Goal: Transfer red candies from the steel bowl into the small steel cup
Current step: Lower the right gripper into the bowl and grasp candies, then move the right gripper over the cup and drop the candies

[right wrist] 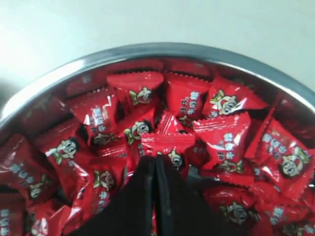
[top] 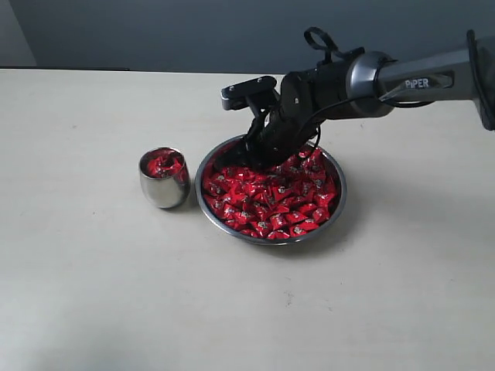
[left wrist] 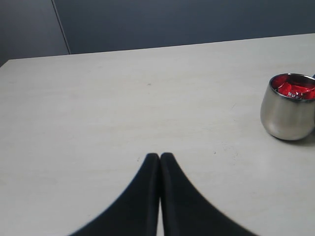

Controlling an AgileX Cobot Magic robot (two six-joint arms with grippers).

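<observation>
The steel bowl (top: 343,193) sits mid-table, heaped with red candies (top: 271,202). Left of it stands the small steel cup (top: 163,189), with some red candies (left wrist: 294,88) inside. My right gripper (top: 251,158) reaches down into the far left part of the bowl. In the right wrist view its tips (right wrist: 156,158) are pressed together on the edge of one red candy (right wrist: 167,143) in the pile, inside the bowl's rim (right wrist: 147,49). My left gripper (left wrist: 160,156) is shut and empty over bare table, with the cup (left wrist: 285,115) off to one side; it does not show in the exterior view.
The pale tabletop (top: 93,294) spreads around bowl and cup. A dark wall (top: 193,31) runs behind the table's far edge. The right arm (top: 402,81) comes in from the right, above the bowl.
</observation>
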